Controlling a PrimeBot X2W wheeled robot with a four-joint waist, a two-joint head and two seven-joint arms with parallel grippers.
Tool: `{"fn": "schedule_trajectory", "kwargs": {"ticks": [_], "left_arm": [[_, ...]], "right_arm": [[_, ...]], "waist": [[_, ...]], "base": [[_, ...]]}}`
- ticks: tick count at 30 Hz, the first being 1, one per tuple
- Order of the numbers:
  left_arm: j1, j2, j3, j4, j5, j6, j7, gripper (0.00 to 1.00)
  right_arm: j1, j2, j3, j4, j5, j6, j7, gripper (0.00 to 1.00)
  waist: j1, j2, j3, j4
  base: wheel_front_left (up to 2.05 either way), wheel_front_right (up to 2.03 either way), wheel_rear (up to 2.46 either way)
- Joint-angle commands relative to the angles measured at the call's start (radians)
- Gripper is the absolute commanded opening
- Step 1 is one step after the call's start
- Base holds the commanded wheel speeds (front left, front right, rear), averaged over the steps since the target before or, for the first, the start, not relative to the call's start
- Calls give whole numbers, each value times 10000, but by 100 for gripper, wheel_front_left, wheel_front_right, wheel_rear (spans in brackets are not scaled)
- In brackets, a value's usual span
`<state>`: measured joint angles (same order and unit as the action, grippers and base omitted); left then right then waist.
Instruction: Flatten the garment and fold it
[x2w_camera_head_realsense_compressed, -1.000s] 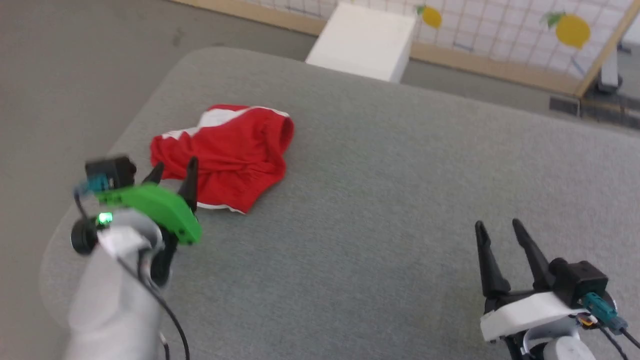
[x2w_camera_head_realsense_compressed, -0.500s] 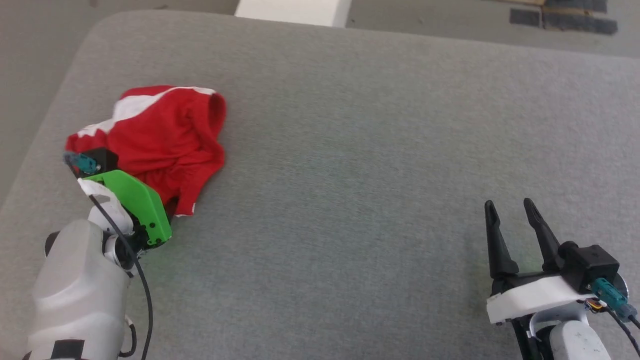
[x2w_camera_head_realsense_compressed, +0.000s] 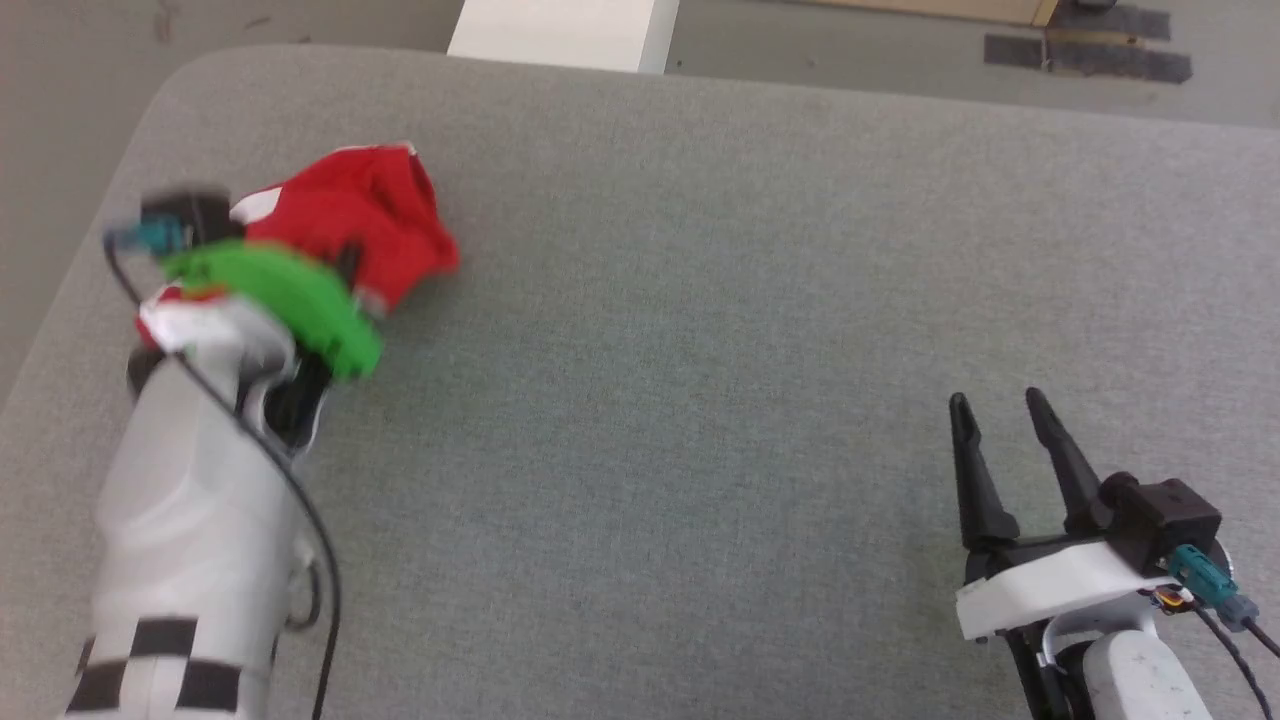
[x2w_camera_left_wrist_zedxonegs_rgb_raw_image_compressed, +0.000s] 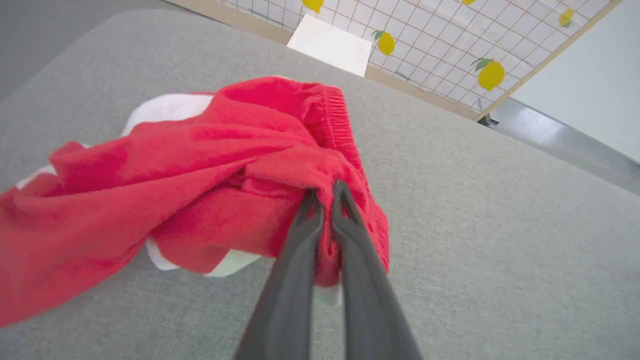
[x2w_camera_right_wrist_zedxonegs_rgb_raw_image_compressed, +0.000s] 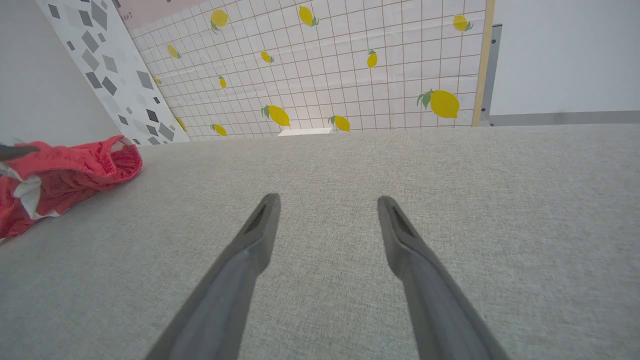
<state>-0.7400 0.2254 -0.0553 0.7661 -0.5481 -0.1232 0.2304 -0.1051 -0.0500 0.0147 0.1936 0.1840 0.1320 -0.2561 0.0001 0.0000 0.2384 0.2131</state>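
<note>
surface: a wide pad (x2w_camera_head_realsense_compressed: 700, 300) covered in grey woven cloth is seen, with a rounded far-left corner; grey floor (x2w_camera_head_realsense_compressed: 60, 90) is seen beyond its left edge.
background: a white box (x2w_camera_head_realsense_compressed: 560, 30) is set just past the far edge of the pad; in the right wrist view a grid panel (x2w_camera_right_wrist_zedxonegs_rgb_raw_image_compressed: 350, 75) printed with yellow lemons is stood behind it.
garment: the garment (x2w_camera_left_wrist_zedxonegs_rgb_raw_image_compressed: 200, 165) is bunched in a red heap near the far-left corner of the pad; it is neither flattened nor folded. white trim is shown under the folds, and the gathered waistband (x2w_camera_left_wrist_zedxonegs_rgb_raw_image_compressed: 332, 115) is turned to the far right of the heap.
left gripper: the left gripper (x2w_camera_left_wrist_zedxonegs_rgb_raw_image_compressed: 326, 190) is drawn narrow, and a fold of the red cloth just below the waistband is pinched between its fingers. whether the heap is lifted clear of the pad cannot be told.
left wrist: its green housing (x2w_camera_head_realsense_compressed: 280, 300) is blurred in the head view and is laid across the near edge of the garment.
right gripper: the right gripper (x2w_camera_head_realsense_compressed: 998, 400) is held at the near right of the pad, well apart from the garment; its fingers are spread wide and nothing is held between them.
</note>
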Motion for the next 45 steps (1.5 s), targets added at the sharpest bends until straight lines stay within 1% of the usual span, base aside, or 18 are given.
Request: {"fn": "schedule_trajectory", "kwargs": {"ticks": [1, 4, 7, 10, 13, 18, 21, 25, 26, 27, 29, 33, 35, 38, 41, 42, 45], "left_arm": [[-462, -181, -283, -653, -276, -66, -206, 0], [-681, -270, -1025, -2076, -780, -70, -317, 0], [-658, -321, -1787, -3514, -1327, -72, -163, 0], [-341, -290, -2504, -4362, -1502, -72, 237, 0], [397, -428, -3321, -4888, -1649, -73, 799, 0], [1953, -802, -4565, -4960, -1946, -73, 1635, 0], [2925, -1059, -5256, -4621, -2108, -70, 2066, 0], [3723, -1185, -6030, -3832, -1982, -14, 2506, 0], [3869, -1225, -6105, -3647, -2026, 4, 2542, 33], [3936, -1256, -6124, -3553, -2051, 26, 2513, 100], [3981, -1330, -6021, -3516, -2170, 49, 2286, 100], [3831, -1457, -5194, -4078, -2812, 84, 1454, 100], [3686, -1316, -4749, -4531, -2889, 79, 881, 100], [3586, -795, -3902, -5086, -2643, 333, -209, 100], [3659, -135, -3221, -5342, -1911, 786, -1507, 100], [3753, 64, -2933, -5403, -1670, 978, -2082, 100], [4191, 647, -2499, -5432, -838, 1411, -3461, 100]], "right_arm": [[-83, -3, 105, 45, 136, -13, -56, 100], [-25, -3, 212, 55, 354, -13, -56, 100], [74, -3, 243, 63, 548, -13, -56, 100], [183, -3, 233, 71, 687, -13, -56, 100], [302, -3, 146, 75, 805, -13, -57, 100], [491, -3, 9, 66, 910, -13, -57, 100], [605, -3, -65, 33, 962, -13, -57, 100], [716, -3, -81, -5, 1024, -13, -57, 100], [735, -3, -71, 0, 1046, -13, -57, 100], [748, -3, -62, 4, 1066, -13, -57, 100], [777, -3, -61, 10, 1114, -13, -57, 100], [839, -3, -26, 56, 1150, -13, -57, 100], [867, -3, -13, 88, 1166, -13, -57, 100], [930, -3, 3, 135, 1183, -13, -57, 100], [998, -3, 2, 185, 1189, -13, -57, 100], [1022, -3, 34, 223, 1193, -13, -57, 100], [1090, -3, 76, 346, 1169, -13, -57, 100]], "waist": [[-1, 0, -363, -180], [-1, 0, -650, -460], [-1, 0, -903, -828], [-1, 0, -1121, -1209], [-1, 0, -1290, -1613], [-1, 0, -1383, -2142], [-1, 0, -1383, -2343], [-1, 0, -1366, -2431], [-1, 0, -1378, -2431], [-1, 0, -1389, -2422], [-1, 0, -1442, -2339], [-1, 0, -1642, -2130], [-1, 0, -1771, -2018], [-1, 0, -1965, -1859], [-1, 0, -2115, -1714], [-1, 0, -2172, -1678], [-1, 0, -2308, -1584]], "base": [[0, 0, 0], [0, 0, 0], [0, 0, 0], [0, 0, 0], [0, 0, 0], [0, 0, 0], [0, 0, 0], [0, 0, 0], [0, 0, 0], [0, 0, 0], [0, 0, 0], [0, 0, 0], [0, 0, 0], [0, 0, 0], [0, 0, 0], [0, 0, 0], [0, 0, 0]]}}
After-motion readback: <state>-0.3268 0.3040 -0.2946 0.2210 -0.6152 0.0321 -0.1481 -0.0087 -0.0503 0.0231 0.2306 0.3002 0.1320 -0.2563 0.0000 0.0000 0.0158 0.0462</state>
